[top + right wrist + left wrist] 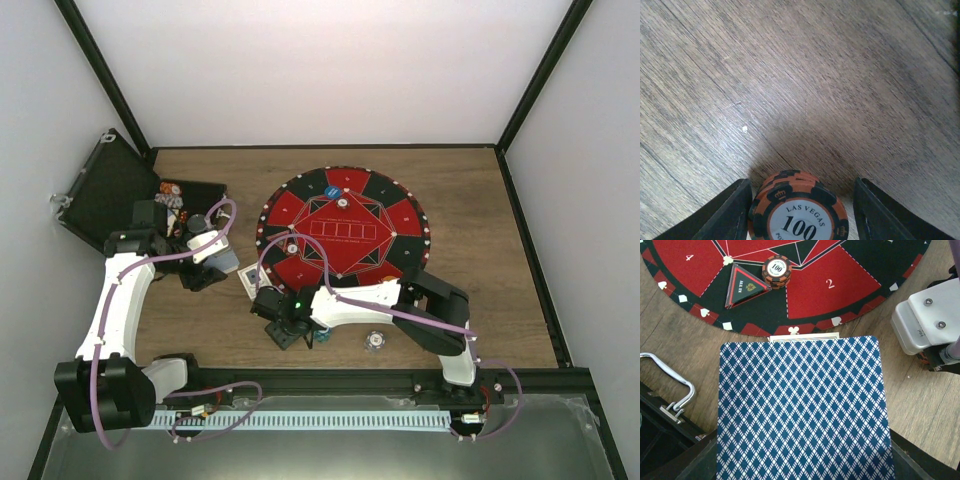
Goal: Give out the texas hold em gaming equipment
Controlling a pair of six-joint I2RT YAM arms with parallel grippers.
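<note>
Wood (pixel 815 75) lies bare ahead of my right gripper (pixel 802 200), jaws spread either side of an orange chip stack (pixel 797 212), not clamping it. My left gripper (pixel 210 268) pinches a blue-backed deck of cards just short of the mat (pixel 760 322) rim; the black case (pixel 655 437) crowds its left.

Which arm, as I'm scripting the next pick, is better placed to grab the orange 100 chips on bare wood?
Right. The right gripper straddles the orange chips, a finger on each side; the left gripper holds a blue-backed deck of cards.

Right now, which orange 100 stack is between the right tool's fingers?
The stack on bare wood; the other stack sits on the red-and-black mat by the ALL IN marker.
</note>
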